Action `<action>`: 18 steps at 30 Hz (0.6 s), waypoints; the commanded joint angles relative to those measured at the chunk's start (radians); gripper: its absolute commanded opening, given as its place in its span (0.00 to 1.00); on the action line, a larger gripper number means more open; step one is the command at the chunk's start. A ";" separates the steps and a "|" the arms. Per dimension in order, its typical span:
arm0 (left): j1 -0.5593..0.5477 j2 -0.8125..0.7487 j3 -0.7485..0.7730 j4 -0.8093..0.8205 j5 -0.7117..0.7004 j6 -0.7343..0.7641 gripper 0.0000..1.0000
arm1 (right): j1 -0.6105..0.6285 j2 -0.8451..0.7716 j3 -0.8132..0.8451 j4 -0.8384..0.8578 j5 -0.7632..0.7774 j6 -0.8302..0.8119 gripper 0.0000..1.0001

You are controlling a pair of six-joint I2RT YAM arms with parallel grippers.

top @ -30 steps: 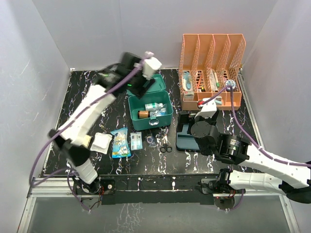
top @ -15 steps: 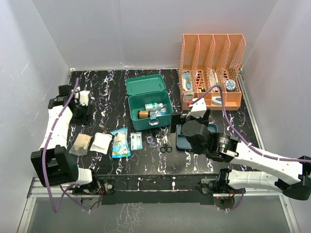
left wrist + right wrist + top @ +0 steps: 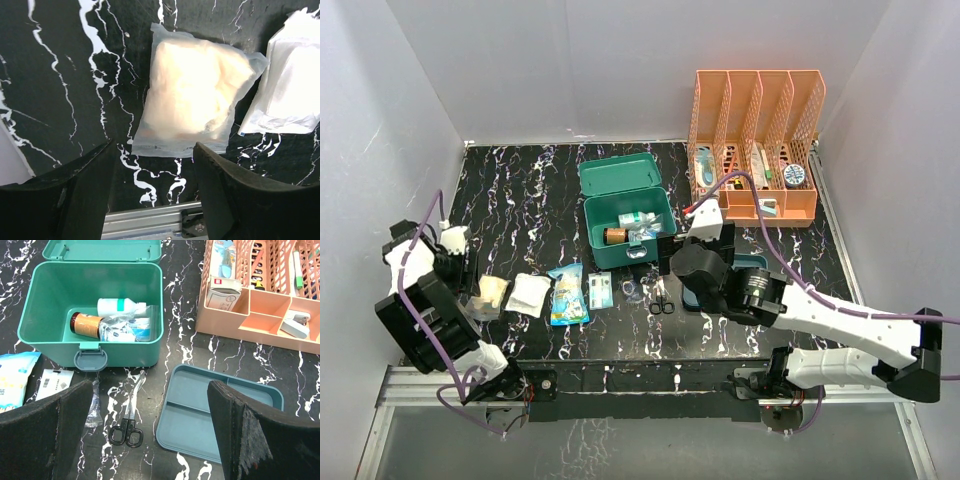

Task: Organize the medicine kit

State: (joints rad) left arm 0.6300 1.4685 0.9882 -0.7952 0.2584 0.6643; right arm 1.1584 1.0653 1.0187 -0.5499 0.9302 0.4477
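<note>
The teal medicine kit (image 3: 660, 243) stands open mid-table, lid back; in the right wrist view (image 3: 125, 352) it holds a white bottle (image 3: 120, 306), a brown bottle (image 3: 85, 324) and a clear packet (image 3: 127, 331). My left gripper (image 3: 455, 268) is open at the table's left front; in its wrist view (image 3: 152, 200) a cream cotton packet (image 3: 195, 107) lies just ahead of the jaws. My right gripper (image 3: 680, 262) is open and empty (image 3: 150, 440) above black-handled scissors (image 3: 127, 412) and the blue-grey tray (image 3: 215, 415).
A white gauze packet (image 3: 530, 295), a blue packet (image 3: 567, 293) and a small white packet (image 3: 601, 291) lie in front of the kit. The orange mesh rack (image 3: 757, 145) with supplies stands at the back right. The table's metal front rail (image 3: 150, 220) is under the left jaws.
My left arm swung from above the kit down to the left front, over the cotton packet. My right arm moved left towards the kit and scissors.
</note>
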 commanded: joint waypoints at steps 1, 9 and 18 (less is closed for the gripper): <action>0.010 0.017 -0.053 0.049 0.061 0.101 0.61 | 0.004 0.048 0.068 0.011 -0.011 0.030 0.98; 0.010 0.110 -0.059 0.100 0.086 0.098 0.57 | 0.013 0.071 0.091 0.010 -0.013 0.044 0.98; 0.007 0.134 -0.050 0.050 0.124 0.123 0.02 | 0.037 0.028 0.076 -0.042 0.012 0.100 0.98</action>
State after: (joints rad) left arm 0.6338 1.6005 0.9218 -0.7067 0.3286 0.7555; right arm 1.1793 1.1366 1.0588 -0.5777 0.9035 0.4999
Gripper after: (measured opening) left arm 0.196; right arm 0.983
